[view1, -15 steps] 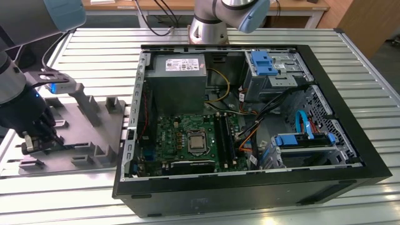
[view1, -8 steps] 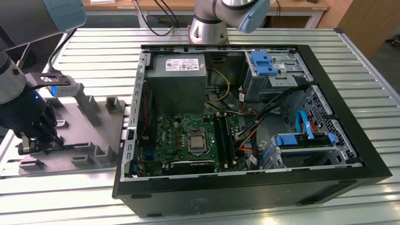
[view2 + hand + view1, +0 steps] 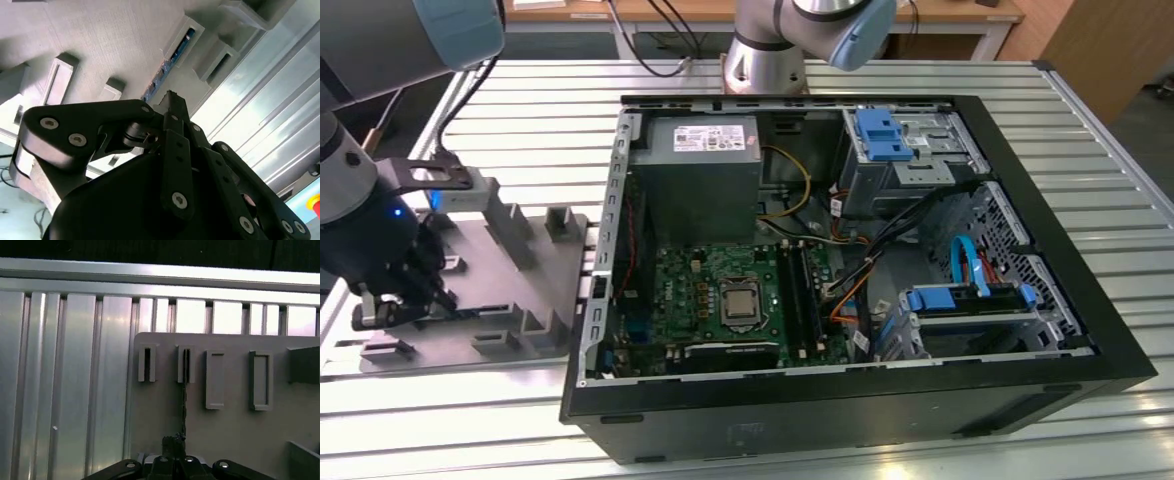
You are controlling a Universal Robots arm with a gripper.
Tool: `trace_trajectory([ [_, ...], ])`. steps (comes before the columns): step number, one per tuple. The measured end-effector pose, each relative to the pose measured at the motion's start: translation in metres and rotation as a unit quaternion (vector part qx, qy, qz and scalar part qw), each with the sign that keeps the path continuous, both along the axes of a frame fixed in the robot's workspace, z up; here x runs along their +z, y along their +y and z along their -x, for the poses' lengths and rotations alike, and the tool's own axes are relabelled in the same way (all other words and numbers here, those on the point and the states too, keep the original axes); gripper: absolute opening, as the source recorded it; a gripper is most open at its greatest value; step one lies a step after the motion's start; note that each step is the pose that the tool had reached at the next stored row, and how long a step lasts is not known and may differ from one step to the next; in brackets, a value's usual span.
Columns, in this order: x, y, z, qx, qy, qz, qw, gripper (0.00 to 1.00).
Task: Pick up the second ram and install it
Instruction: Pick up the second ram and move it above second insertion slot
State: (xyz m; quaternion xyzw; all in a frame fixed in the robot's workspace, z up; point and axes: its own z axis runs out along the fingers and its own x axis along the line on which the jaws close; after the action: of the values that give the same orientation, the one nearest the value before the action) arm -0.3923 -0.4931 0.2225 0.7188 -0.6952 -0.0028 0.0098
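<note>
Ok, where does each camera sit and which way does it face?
Exterior view: high up, looking down on the open computer case and holder plate; arm at the exterior view's left.
Second wrist view: on the arm, looking past the gripper at the second ram in the plate.
First wrist view: on the arm, facing plate and slatted table past the gripper.
Both wrist views share gripper, ram, plate.

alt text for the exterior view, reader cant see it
A robot arm's gripper is down on a grey holder plate at the exterior view's left, at the second ram set in it. An open computer case on the slatted metal table beside it shows its motherboard.
</note>
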Motion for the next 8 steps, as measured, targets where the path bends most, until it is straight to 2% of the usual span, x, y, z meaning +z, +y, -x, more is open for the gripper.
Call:
trace_trajectory([
  [4,-0.0011,0.0000,0.0000,-0.034,0.0001,0.0001,0.9994,0.10],
  [8,-0.0019,0.0000,0.0001,-0.062,0.0001,-0.0001,0.9981,0.10],
])
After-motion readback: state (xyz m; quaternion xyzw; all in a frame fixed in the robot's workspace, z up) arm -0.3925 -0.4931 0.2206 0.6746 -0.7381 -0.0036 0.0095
